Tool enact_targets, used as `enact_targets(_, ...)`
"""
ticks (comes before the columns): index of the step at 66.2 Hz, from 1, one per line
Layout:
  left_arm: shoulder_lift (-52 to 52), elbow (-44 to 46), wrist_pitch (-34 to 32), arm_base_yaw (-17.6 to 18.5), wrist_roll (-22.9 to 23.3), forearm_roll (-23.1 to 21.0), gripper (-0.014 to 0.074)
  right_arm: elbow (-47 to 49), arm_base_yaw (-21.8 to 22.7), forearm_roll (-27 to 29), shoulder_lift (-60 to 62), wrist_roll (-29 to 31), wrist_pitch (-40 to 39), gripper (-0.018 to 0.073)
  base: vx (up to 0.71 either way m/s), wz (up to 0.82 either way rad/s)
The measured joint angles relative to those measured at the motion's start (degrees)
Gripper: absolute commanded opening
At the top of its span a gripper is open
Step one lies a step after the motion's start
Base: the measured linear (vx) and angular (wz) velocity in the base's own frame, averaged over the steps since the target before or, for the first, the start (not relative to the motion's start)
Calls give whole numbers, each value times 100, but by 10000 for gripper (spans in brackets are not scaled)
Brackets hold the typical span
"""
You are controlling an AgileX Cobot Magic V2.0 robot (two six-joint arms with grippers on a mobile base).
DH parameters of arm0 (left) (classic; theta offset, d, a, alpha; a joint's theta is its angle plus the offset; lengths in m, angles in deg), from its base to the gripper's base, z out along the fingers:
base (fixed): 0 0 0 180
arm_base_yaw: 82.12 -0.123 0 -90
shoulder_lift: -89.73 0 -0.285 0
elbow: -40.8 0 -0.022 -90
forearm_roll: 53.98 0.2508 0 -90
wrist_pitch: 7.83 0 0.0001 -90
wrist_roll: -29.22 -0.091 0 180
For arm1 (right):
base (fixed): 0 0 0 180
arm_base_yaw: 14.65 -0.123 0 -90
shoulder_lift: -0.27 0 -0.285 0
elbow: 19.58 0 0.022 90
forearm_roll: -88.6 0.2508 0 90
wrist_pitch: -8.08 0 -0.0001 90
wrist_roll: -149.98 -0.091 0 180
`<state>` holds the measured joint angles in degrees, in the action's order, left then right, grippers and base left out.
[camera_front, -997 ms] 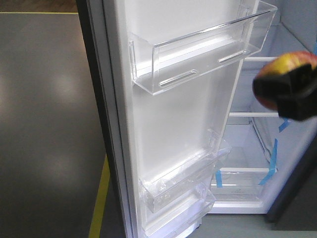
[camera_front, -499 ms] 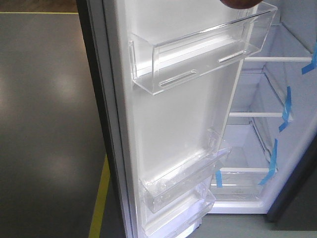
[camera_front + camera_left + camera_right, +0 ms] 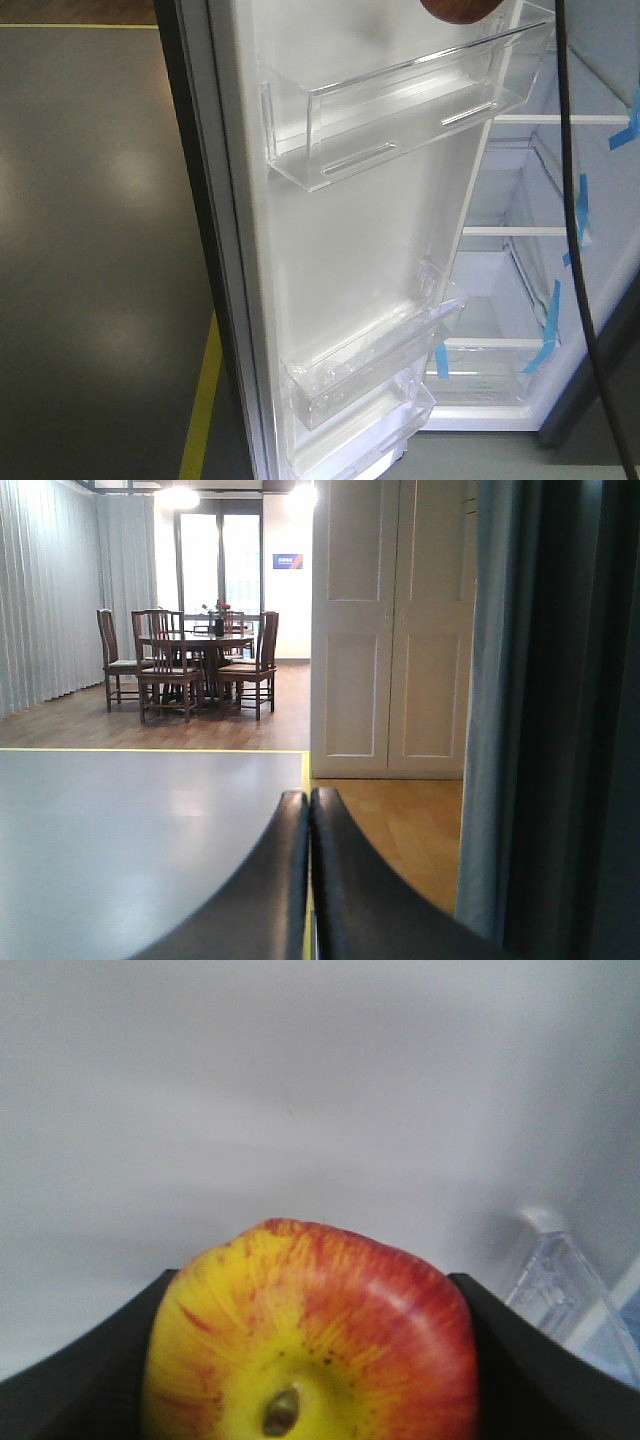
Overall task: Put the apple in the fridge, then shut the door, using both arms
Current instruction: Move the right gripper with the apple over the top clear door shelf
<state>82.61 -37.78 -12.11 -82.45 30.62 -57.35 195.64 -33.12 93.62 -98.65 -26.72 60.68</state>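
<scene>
Red-and-yellow apple (image 3: pixel 320 1330) sits gripped between the black fingers (image 3: pixel 70 1380) of the right hand (image 3: pixel 310 1285), stem end toward the wrist camera, close to a white wall. In the front view only a red sliver of it shows at the top edge, above the top bin (image 3: pixel 400 110) of the door (image 3: pixel 350 240). The door stands wide open beside the fridge (image 3: pixel 520 290), whose shelves carry blue tape (image 3: pixel 548 325). The left hand (image 3: pixel 310 880) is closed on nothing, fingers touching, facing a dining room.
</scene>
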Motion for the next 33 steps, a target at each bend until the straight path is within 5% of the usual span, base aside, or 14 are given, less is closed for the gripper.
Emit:
enact_targets(15, 0, 0, 0, 0, 0, 0, -6, 0, 19, 111, -280, 34, -169, 213, 0, 0)
enact_targets(33, 0, 0, 0, 0, 0, 0, -6, 0, 19, 105, -412, 36, -44, 401, 0, 0)
